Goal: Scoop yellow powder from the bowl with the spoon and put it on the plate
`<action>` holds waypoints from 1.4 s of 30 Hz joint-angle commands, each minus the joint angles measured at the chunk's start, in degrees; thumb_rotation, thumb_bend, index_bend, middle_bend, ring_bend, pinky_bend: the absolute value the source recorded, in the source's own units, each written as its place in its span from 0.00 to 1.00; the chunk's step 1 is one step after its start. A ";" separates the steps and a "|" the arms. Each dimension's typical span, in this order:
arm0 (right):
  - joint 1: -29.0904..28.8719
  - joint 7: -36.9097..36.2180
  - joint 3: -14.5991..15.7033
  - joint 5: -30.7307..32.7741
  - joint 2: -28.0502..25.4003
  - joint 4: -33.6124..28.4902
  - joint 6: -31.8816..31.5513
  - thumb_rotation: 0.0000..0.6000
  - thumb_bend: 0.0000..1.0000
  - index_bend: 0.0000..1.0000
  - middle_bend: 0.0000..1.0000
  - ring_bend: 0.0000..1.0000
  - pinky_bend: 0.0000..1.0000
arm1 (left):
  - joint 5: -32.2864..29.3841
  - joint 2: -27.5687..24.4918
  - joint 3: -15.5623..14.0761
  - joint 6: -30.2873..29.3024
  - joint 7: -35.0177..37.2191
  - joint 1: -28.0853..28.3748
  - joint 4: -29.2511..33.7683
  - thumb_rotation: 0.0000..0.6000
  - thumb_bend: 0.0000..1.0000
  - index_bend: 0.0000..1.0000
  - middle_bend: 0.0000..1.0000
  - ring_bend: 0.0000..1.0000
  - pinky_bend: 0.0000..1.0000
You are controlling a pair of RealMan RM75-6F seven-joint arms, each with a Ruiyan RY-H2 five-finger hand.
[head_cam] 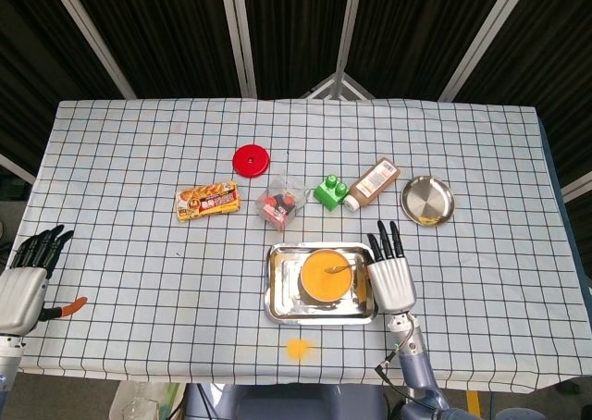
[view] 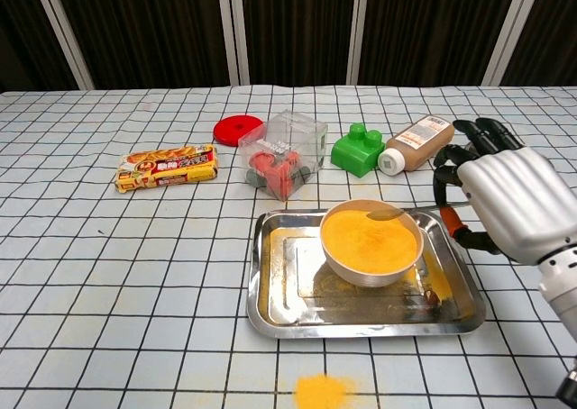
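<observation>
Counted on the tablecloth (head_cam: pixel 139 161):
- Bowl (head_cam: pixel 326 277) of yellow powder: one, in the tray.
- Tray (head_cam: pixel 277 295): one, near the front edge.
- Spoon (view: pixel 397 213): one, over the bowl.
- Plate (head_cam: pixel 427 200): one, toward the right edge.
- Bottle (head_cam: pixel 373 182): one, lying down.
- Green block (head_cam: pixel 330 193): one.
- Clear box (head_cam: pixel 280 203): one.
- Red lid (head_cam: pixel 251 160): one.
- Snack pack (head_cam: pixel 207 200): one.
- Powder spill (head_cam: pixel 298 348): one, at the front edge.
- Hands: two, left hand (head_cam: pixel 23 290), right hand (head_cam: pixel 391 279).
</observation>
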State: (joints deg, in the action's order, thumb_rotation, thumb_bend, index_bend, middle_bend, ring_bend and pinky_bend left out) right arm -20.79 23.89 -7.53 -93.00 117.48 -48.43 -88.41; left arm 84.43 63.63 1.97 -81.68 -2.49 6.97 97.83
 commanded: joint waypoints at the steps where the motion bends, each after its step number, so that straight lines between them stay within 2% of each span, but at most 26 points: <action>1: -0.21 0.22 0.16 -0.04 0.41 0.45 0.02 1.00 0.61 0.86 0.30 0.01 0.00 | 0.01 -0.05 -0.01 0.05 0.11 0.03 0.04 1.00 0.00 0.00 0.00 0.00 0.00; 8: -0.22 0.52 0.96 -0.24 1.42 1.58 -0.20 1.00 0.61 0.82 0.30 0.01 0.00 | 0.04 -0.14 -0.04 0.12 0.24 0.07 0.16 1.00 0.00 0.00 0.00 0.00 0.00; 11: -0.23 0.92 1.17 -0.33 1.79 1.85 -0.37 1.00 0.61 0.73 0.30 0.01 0.00 | -0.01 -0.15 -0.04 0.10 0.19 0.05 0.20 1.00 0.00 0.00 0.00 0.00 0.00; 15: -0.19 1.56 1.53 -0.60 2.06 1.97 -0.75 1.00 0.61 0.51 0.28 0.00 0.00 | -0.05 -0.14 -0.06 0.12 0.12 0.05 0.19 1.00 0.00 0.00 0.00 0.00 0.00; 18: 0.01 2.39 1.89 -0.79 2.18 2.09 -1.13 1.00 0.61 0.40 0.26 0.00 0.00 | -0.10 -0.15 -0.04 0.16 0.09 0.08 0.20 1.00 0.00 0.00 0.00 0.00 0.00; 29: 0.62 3.37 2.84 -1.04 1.93 1.65 -1.77 1.00 0.59 0.23 0.20 0.00 0.00 | 0.00 -0.19 -0.10 0.19 0.14 0.13 0.25 1.00 0.00 0.00 0.00 0.00 0.00; 31: 0.84 3.96 3.07 -1.06 1.89 1.66 -1.85 1.00 0.58 0.18 0.18 0.00 0.00 | 0.03 -0.20 -0.09 0.12 0.20 0.11 0.24 1.00 0.00 0.00 0.00 0.00 0.00; 34: 1.07 4.50 3.29 -1.21 1.66 1.40 -2.18 1.00 0.55 0.06 0.14 0.00 0.00 | 0.05 -0.21 -0.10 0.10 0.29 0.10 0.21 1.00 0.00 0.00 0.00 0.00 0.00; 36: 1.31 5.08 3.32 -1.10 1.42 0.98 -2.31 1.00 0.53 0.02 0.12 0.00 0.00 | 0.04 -0.21 -0.12 0.18 0.33 0.13 0.20 1.00 0.00 0.00 0.00 0.00 0.00; 42: 2.46 7.47 3.83 -0.85 -0.05 -1.34 -2.59 1.00 0.49 0.00 0.10 0.00 0.00 | 0.06 -0.24 -0.18 0.29 0.19 0.18 0.24 1.00 0.00 0.00 0.00 0.00 0.00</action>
State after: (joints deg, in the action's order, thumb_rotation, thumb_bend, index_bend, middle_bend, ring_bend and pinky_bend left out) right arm -18.58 31.06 -3.87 -93.92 117.70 -49.45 -90.95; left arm 84.49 63.39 1.79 -81.40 -2.30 7.16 98.07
